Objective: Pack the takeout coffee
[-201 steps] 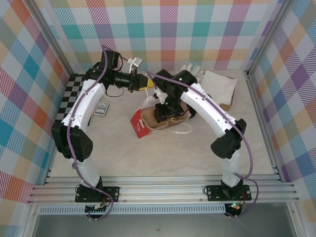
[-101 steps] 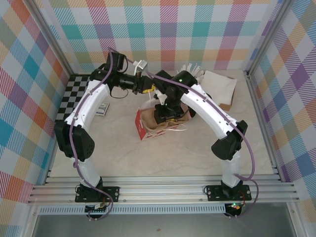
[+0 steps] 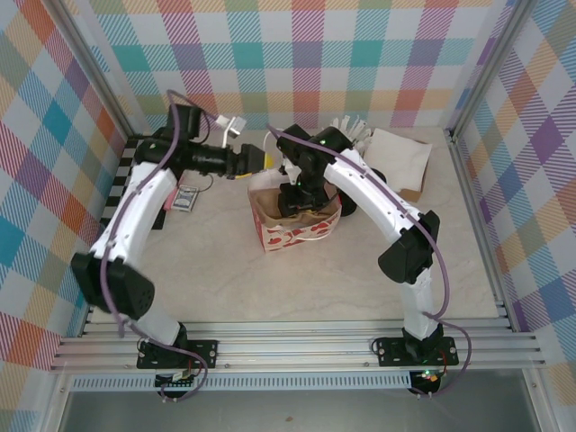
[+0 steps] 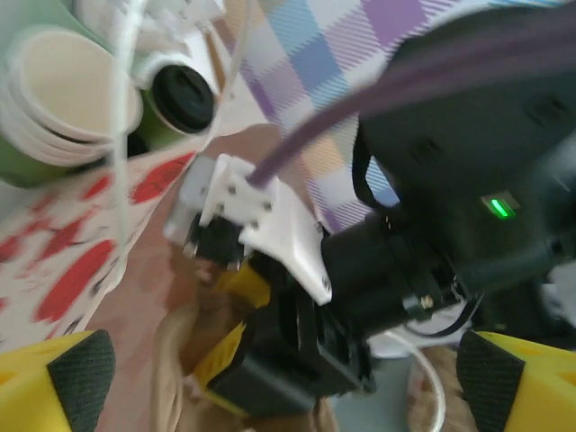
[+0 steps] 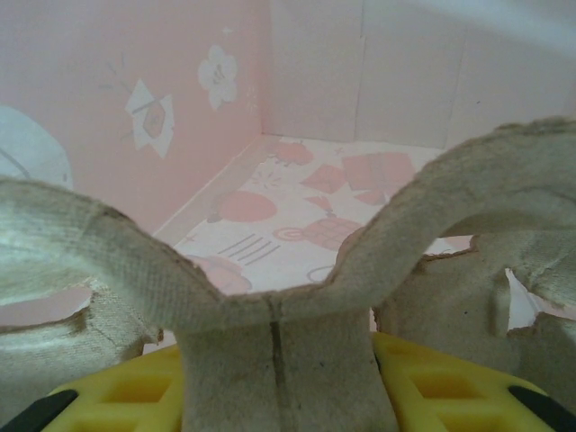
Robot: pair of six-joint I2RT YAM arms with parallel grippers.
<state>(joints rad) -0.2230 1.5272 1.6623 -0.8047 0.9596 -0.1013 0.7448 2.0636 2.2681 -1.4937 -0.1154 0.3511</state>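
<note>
The white paper bag with red prints (image 3: 301, 232) stands upright and open-topped at the middle of the pale marbled surface (image 3: 270, 288). The right end effector (image 3: 301, 193) reaches down through its mouth; in the right wrist view its 2 yellow fingers (image 5: 135, 396) are clenched on the central ridge of a grey-brown moulded-pulp cup carrier (image 5: 270, 297), which sits inside the bag, the bag's pink-tinted inner walls and printed floor showing beyond it.

The left end effector (image 3: 256, 162) hangs at the bag's far-left rim, released; in the left wrist view its 2 yellow fingers with black pads (image 4: 81, 378) stand spread wide with nothing between them, facing the right arm's wrist over the bag.

The takeout coffee, a small dark-green paper cup with a round black plastic lid (image 4: 184, 94), is outside the bag, beyond its far edge and just beside a stack of green cups with cream rims (image 4: 63, 99); neither end effector touches it.

A small blue-and-white box (image 3: 184, 198) lies on the surface left of the bag, near a black-and-white chequered mat (image 3: 135, 157); a white paper sheet (image 3: 400, 153) lies at the back right.
</note>
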